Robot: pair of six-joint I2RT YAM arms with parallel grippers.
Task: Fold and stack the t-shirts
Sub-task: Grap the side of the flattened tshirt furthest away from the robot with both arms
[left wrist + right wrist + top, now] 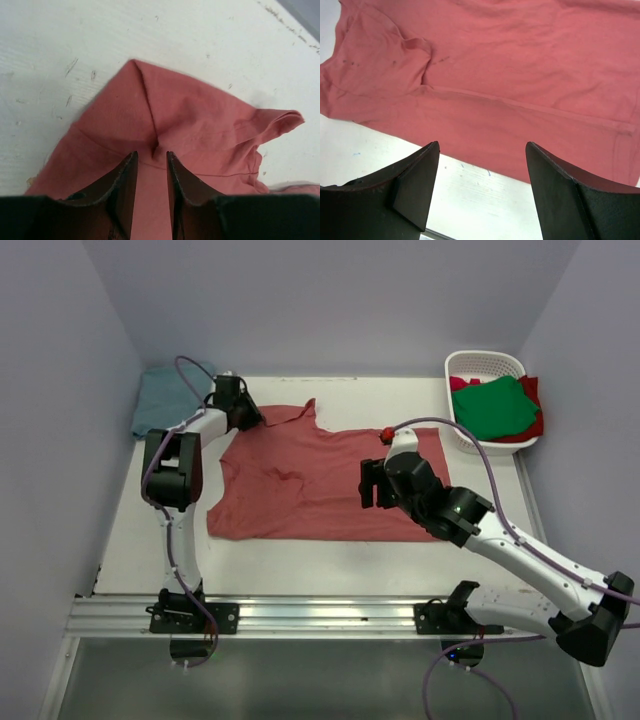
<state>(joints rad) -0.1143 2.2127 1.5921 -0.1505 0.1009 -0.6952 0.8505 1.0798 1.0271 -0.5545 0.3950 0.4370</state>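
A faded brick-red t-shirt [300,485] [190,115] [520,60] lies spread flat on the white table. My left gripper [252,420] [151,154] sits low over its far left corner by the sleeve. The fingers stand a narrow gap apart, with cloth lying under them and a small crease just past the tips. My right gripper [370,485] [482,145] hovers wide open above the shirt's near hem, holding nothing. A teal-blue shirt [165,400] lies folded at the far left. Green [495,405] and brighter red [533,390] shirts fill the basket.
The white slotted basket [485,362] stands at the far right corner. A bare strip of table [485,200] shows between the shirt's hem and the metal rail [300,615] at the near edge. Walls close in on the left, the back and the right.
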